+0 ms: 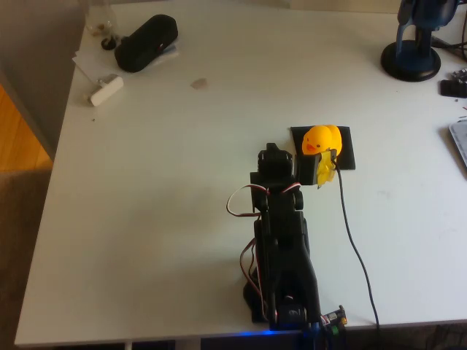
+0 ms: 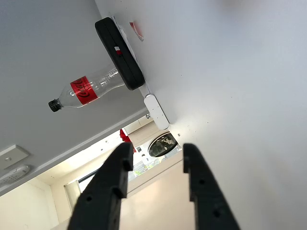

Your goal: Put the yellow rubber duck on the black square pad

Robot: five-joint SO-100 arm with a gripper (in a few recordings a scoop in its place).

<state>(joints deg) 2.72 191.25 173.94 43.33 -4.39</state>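
The yellow rubber duck (image 1: 321, 138) sits upright on the black square pad (image 1: 347, 157) right of the table's middle in the overhead view. My gripper (image 1: 272, 153) is just to the left of the pad, apart from the duck. Its camera block with yellow tape (image 1: 324, 173) reaches the pad's near edge. In the wrist view the gripper (image 2: 157, 151) is open, with nothing between its two black fingers (image 2: 117, 184). It points at the far left corner of the table.
A bulky black oblong case (image 1: 146, 42) (image 2: 120, 52) lies at the far left, with a clear cola bottle (image 2: 84, 91) and a small white block (image 1: 106, 90) (image 2: 157, 111) beside it. A blue stand (image 1: 414, 44) is at the far right. A black cable (image 1: 350, 226) runs toward the front edge.
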